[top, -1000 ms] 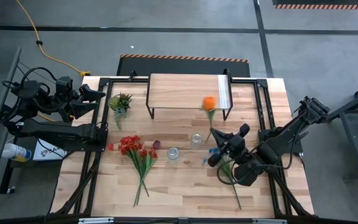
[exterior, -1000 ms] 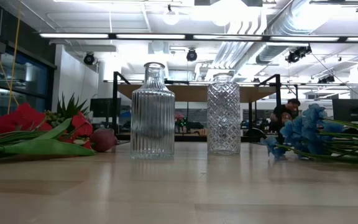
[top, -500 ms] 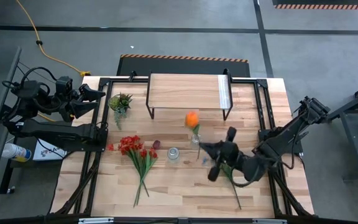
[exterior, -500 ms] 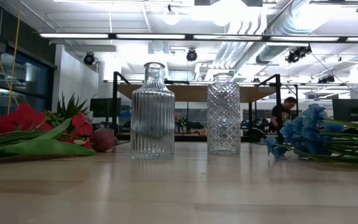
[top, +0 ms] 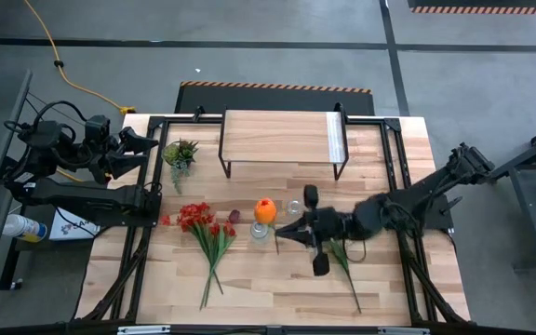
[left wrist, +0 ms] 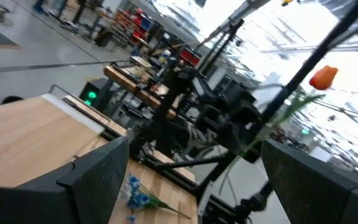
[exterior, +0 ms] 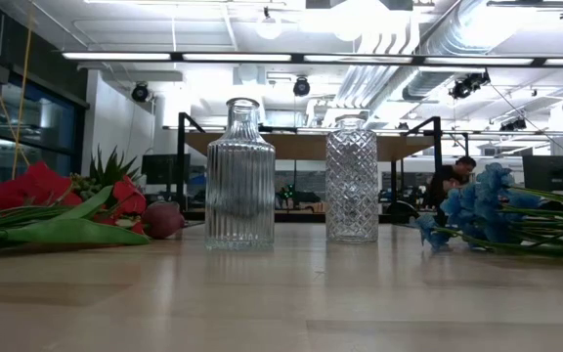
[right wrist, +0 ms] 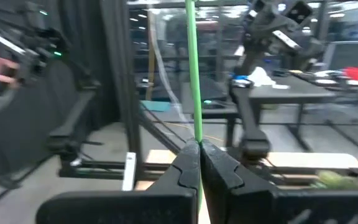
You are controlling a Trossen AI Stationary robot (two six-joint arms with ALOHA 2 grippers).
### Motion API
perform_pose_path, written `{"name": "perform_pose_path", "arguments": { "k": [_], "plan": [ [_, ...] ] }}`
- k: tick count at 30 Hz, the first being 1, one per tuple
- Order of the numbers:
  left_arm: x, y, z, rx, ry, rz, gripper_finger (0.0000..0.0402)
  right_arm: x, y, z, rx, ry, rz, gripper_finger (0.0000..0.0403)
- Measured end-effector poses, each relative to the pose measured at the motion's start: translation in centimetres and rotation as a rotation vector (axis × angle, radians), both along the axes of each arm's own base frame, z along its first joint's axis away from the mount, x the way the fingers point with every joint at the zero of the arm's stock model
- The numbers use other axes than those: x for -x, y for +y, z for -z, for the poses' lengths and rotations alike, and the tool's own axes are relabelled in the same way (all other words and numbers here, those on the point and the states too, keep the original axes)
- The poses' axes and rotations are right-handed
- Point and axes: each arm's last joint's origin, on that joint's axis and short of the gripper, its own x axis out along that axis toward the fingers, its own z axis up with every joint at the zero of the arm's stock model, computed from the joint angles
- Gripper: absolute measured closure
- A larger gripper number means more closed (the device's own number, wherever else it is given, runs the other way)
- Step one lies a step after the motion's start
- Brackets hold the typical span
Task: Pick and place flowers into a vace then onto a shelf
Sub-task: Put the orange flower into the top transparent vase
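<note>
One orange tulip, pinched in the right gripper fingers, has swung leftward over the ribbed vase (insertion looks near); left gripper fingers gape empty.

Clear glass, pale wood, matt black plastic.
Ribbed glass bottle and diamond-cut glass bottle gleaming on smooth, satin wooden tabletop; just past the right gripper, glossy orange tulip on a smooth green plastic-looking stem, pinched between matt black fingers.
</note>
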Motion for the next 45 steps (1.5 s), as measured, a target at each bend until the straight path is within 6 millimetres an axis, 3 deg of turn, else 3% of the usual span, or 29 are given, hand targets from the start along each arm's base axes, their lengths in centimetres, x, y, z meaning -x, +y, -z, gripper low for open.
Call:
{"name": "perform_pose_path", "arguments": {
  "k": [7, 15, 20, 32, 45],
  "plan": [
    [0.0, -0.1, 0.0, -0.002, -0.001, 0.048, 0.0002, -2.0, -3.3, -0.1, -0.032, -0.048, -0.112, 0.0403],
    [-0.6, -0.2, 0.0, -0.004, 0.015, 0.076, 0.0002, -5.7, -6.8, 1.7, -0.112, -0.116, -0.26, 0.0403],
    [-1.0, -0.2, 0.0, -0.004, 0.032, 0.077, 0.0002, -6.8, -8.3, 2.1, -0.154, -0.178, -0.404, 0.0403],
    [-1.4, -0.1, 0.3, -0.001, 0.075, 0.066, 0.0002, -6.5, -8.3, 1.3, -0.074, -0.323, -0.63, 0.0403],
    [-1.4, -0.1, 0.5, 0.0, 0.096, 0.065, 0.0002, -6.6, -8.3, 1.5, -0.098, -0.301, -0.615, 0.0403]
  ]
}}
